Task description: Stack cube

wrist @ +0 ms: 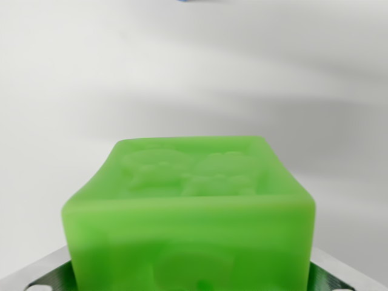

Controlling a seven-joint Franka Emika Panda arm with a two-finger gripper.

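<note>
Wrist view showed my pincer (193, 285) at the very bottom edge, only the metal finger parts visible: one grey finger (36, 273) at the wrist view's left corner, the other at the wrist view's right corner. Green cube (189, 212) sat between them, filling the lower middle of the frame. Both fingers met the cube's lower sides, so my pincer looked clamped on the green cube, though the contact itself was cut off by the frame edge. Cube was translucent bright green, soft rounded edges, upright, not tilted that I could tell. Its top face carried a raised relief of cartoon-like figures; the near face had another embossed shape, partly cropped at the bottom. Beyond the cube, plain white table (194, 79), with broad soft grey shadow bands running across it. Whether the cube rested on that surface or was off it, I could not tell. Farthest out, at the top edge, a small blue object (185, 1), mostly cut off, well apart from the cube, too little visible to identify.
</note>
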